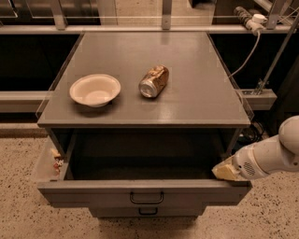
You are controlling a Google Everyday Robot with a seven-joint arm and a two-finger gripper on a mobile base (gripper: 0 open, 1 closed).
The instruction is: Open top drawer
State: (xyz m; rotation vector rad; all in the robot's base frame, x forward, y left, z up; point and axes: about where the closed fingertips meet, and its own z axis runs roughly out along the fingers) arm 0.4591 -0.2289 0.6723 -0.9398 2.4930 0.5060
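A: Well, where does the top drawer (84,195) stand?

B: Nearest of all, low in the view. It stands wide open, its flat grey front well out from under the surface (196,100), with the small black handle (146,197) at the middle of the front. Just beneath, a lower drawer (112,213) shows only a strip of its front, set further back.

A: And the hand?

B: The hand (225,171) is at the drawer's right front corner, a pale yellowish tip lying right at the rim where front meets side wall. It is well to the right of the handle and not on it. The white arm (275,156) comes in from the right edge, above the speckled floor (18,154).

A: Is the hand apart or together?

B: I cannot tell – the tip shows as one pale lump against the dark inside. Whether it presses on the rim or only lies beside it, I cannot tell either.

A: Anything in the drawer?

B: Its inside is dark. Outside, beyond its left wall, a few small red and white bits (56,158) lie in a clear bin; what they are I cannot make out.

A: Further back?

B: On the surface, a cream bowl (95,89) sits upright at the left, and a can (154,81) lies on its side just right of it – the two are apart. Beyond, at the far right, a power strip (248,14) with a cable (243,58) hanging down.
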